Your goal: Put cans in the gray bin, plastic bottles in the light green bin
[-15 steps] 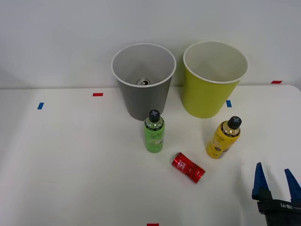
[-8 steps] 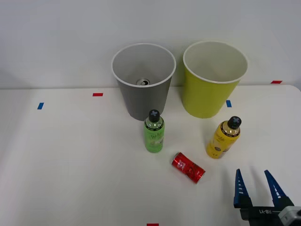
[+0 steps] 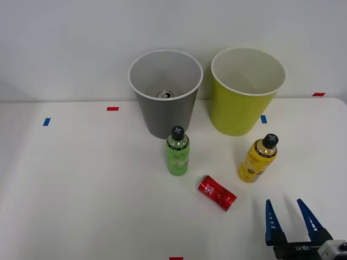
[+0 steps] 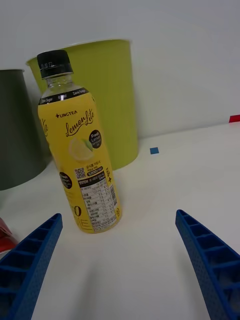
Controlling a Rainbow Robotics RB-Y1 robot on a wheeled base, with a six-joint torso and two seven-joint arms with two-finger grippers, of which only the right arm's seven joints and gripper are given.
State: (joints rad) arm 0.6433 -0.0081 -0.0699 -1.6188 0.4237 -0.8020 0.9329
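The yellow plastic bottle with a black cap stands upright in front of the light green bin. My right gripper hovers open just in front of that bottle, nothing between its fingers. The green plastic bottle stands upright before the gray bin. A silver can top shows at the bottom of the gray bin. The red can lies on its side between the two bottles, nearer me.
The white table carries small red and blue tape marks. A blue mark lies beside the light green bin. Both bins stand at the table's back edge against a white wall.
My right gripper has moved left from the table's right edge, toward the yellow bottle, staying open. Bottles, can and bins have not moved.
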